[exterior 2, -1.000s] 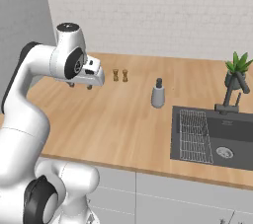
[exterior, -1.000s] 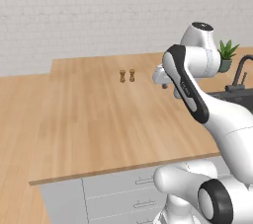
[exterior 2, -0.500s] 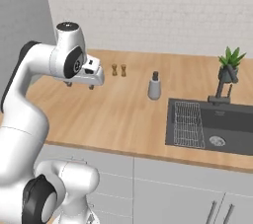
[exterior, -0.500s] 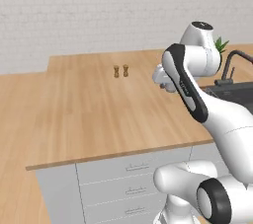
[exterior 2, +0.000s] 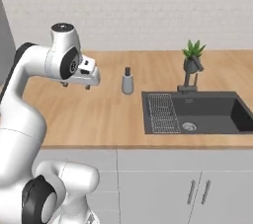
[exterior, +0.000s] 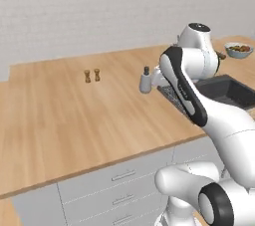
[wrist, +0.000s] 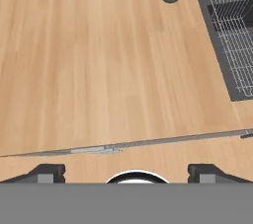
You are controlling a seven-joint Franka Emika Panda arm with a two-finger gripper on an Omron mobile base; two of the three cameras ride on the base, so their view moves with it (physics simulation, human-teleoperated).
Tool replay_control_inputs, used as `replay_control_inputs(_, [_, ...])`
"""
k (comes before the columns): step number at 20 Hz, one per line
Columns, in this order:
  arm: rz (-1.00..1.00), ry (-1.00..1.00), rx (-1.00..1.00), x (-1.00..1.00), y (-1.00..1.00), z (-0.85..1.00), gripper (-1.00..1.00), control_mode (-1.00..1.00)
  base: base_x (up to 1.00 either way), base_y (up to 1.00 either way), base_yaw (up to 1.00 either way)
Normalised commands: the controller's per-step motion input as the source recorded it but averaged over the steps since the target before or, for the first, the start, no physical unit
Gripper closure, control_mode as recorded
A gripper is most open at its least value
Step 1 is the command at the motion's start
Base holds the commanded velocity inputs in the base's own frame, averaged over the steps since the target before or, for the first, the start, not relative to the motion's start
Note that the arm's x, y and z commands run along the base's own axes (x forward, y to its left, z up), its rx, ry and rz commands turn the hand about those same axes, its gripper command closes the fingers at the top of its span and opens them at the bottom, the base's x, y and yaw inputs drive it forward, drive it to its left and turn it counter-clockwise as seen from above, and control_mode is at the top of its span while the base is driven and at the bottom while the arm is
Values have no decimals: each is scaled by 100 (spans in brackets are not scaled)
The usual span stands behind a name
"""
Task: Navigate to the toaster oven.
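Note:
The toaster oven is out of view. My gripper (exterior 2: 75, 86) hangs a little above the wooden counter (exterior 2: 108, 114), left of a grey soap dispenser (exterior 2: 127, 82). In the hand view the gripper (wrist: 127, 171) looks straight down at the bare wood. Its two dark fingertips (wrist: 47, 171) stand far apart with nothing between them, so it is open and holds nothing.
A dark sink (exterior 2: 197, 112) with a wire rack (wrist: 232, 35) is set into the counter on the right. A faucet and a potted plant (exterior 2: 191, 57) stand behind it. Two small shakers (exterior: 92, 75) stand further left, and a bowl (exterior: 238, 50) sits far right. Drawers (exterior: 119, 190) lie below the counter.
The whole scene has slid left in both base views, so the base has turned to the right. A bowl has come into view. The arm's pose is unchanged.

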Motion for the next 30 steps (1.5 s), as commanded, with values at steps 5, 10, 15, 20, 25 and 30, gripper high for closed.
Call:
replay_control_inputs(5, [0, 0, 0, 0, 0, 0, -100, 100, 0, 0, -47])
replay_control_inputs(10, [0, 0, 0, 0, 0, 0, -100, 100, 0, -15, -53])
replay_control_inputs(15, [0, 0, 0, 0, 0, 0, -100, 100, 0, -19, -56])
replay_control_inputs(20, [0, 0, 0, 0, 0, 0, -100, 100, 5, -24, -61])
replay_control_inputs(25, [0, 0, 0, 0, 0, 0, -100, 100, 13, -27, -71])
replay_control_inputs(30, [0, 0, 0, 0, 0, 0, -100, 100, 17, -12, -76])
